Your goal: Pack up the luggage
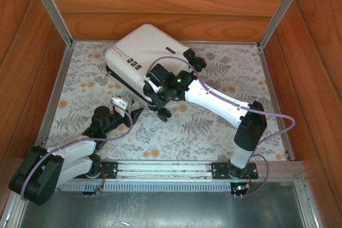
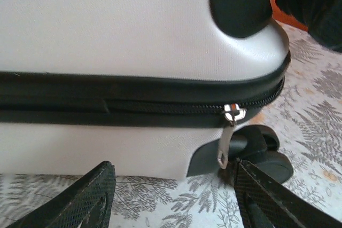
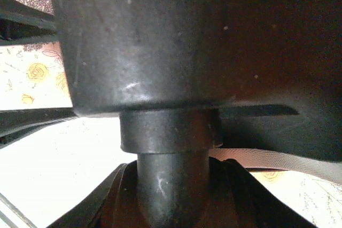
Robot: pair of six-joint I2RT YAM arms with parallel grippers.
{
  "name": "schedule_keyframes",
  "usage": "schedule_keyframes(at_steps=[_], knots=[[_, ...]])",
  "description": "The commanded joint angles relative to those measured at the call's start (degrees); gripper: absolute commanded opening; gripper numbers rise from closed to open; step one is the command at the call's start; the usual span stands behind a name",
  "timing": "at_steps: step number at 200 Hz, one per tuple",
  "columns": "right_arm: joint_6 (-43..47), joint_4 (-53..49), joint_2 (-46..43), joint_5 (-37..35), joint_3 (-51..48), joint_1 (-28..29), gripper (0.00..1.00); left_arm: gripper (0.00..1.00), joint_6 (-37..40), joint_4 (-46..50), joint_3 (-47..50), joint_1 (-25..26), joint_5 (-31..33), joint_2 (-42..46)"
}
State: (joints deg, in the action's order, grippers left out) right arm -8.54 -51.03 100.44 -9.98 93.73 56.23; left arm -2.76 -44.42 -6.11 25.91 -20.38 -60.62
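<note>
The luggage (image 1: 140, 46) lies flat on its side at the far middle of the worktop (image 1: 224, 137), shut. Its long axis is diagonal: wheels toward the near right, the other end toward the far left corner. The right gripper (image 1: 155, 86) sits over the near wheel corner, likely to steady the case; it is partly open. The left gripper (image 2: 173, 204) hangs wide apart just short of the zipper pull (image 2: 226, 143), which dangles near that corner, seemingly lined up to pinch it.
</note>
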Motion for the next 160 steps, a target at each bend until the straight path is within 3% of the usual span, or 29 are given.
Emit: schedule_keyframes(at_steps=[1,19,120,160], knots=[[-2.85,1.98,-2.93,-1.54,4.53,-0.05,0.00,0.62,1.37,0.49,-2.19,0.91,-3.36,-1.41],[-2.80,2.25,-2.81,-1.45,4.53,-0.06,0.00,0.62,2.20,-0.55,-3.10,1.94,-1.25,-3.41],[-2.63,2.06,-2.97,-1.76,4.67,-0.06,0.00,0.58,2.24,-9.56,-8.06,5.21,-2.19,-17.34],[-2.71,2.25,-3.17,-1.71,4.29,-0.06,0.00,0.50,2.20,-13.99,-9.21,9.74,3.03,-20.57]])
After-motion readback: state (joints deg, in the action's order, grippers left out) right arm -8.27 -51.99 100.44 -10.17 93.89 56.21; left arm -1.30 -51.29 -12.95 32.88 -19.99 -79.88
